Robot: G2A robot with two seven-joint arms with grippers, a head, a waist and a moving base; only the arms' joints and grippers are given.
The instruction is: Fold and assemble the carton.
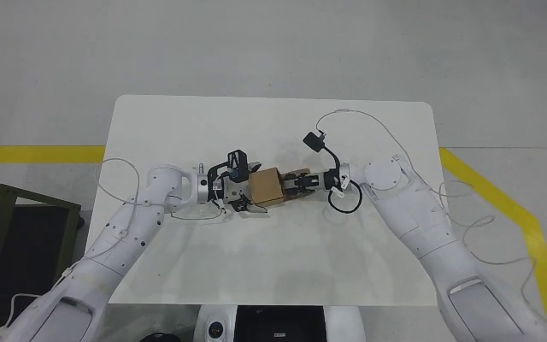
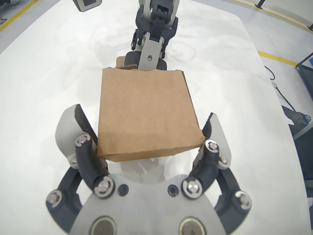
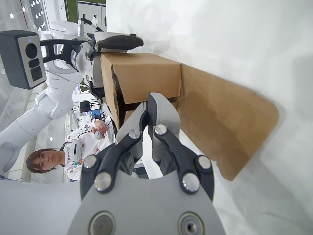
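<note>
Carton (image 1: 267,188): mid-table (image 1: 342,274), btwn both grippers.
L gripper (image 2: 146,113): wide, fingers clamp carton's two sides, prob. to steady it.
R gripper (image 3: 148,99): fingers together, nothing gripped, tip at open end, prob. for tucking.
Flap (image 3: 220,123): flat, unfolded.

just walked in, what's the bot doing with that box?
Both arms are on a brown carton in the middle of the white table. The left gripper spans one end, with its fingers pressed against opposite sides. The right gripper is at the opposite, open end with its fingers together; whether they pinch cardboard is unclear. The body is squared up, but a wide flap at that end sticks out, not yet folded in.
</note>
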